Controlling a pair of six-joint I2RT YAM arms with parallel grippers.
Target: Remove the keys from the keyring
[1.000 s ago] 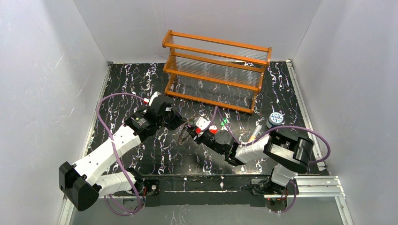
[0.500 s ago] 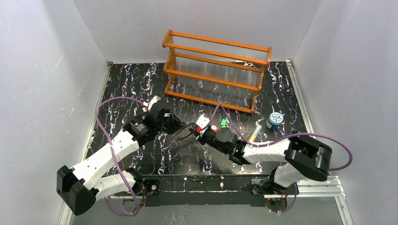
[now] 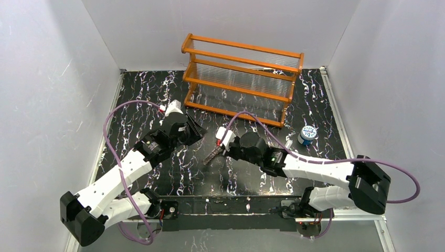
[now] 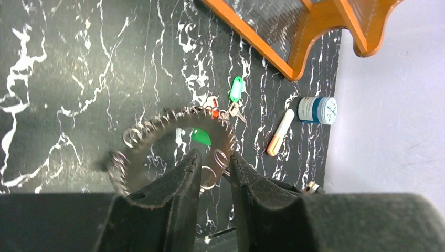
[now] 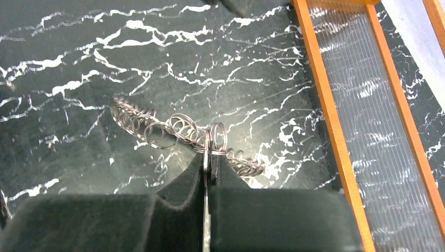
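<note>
Dark-grey keyring (image 4: 157, 122), open centre, rim crowded with small silvery wire loops, sits over the black marbled table (image 4: 78, 52) with its rim pinched in the closed right hand (image 5: 208, 164). The keys (image 4: 237, 89) lie on the table beyond its far rim: one green head, one red, a short silver blade beside. Another green head shows through the centre.

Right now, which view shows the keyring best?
Left wrist: the keyring shows most of its loop, face-on. Right wrist shows it edge-on, pinched in the right gripper. Top external shows only a small sliver.
</note>
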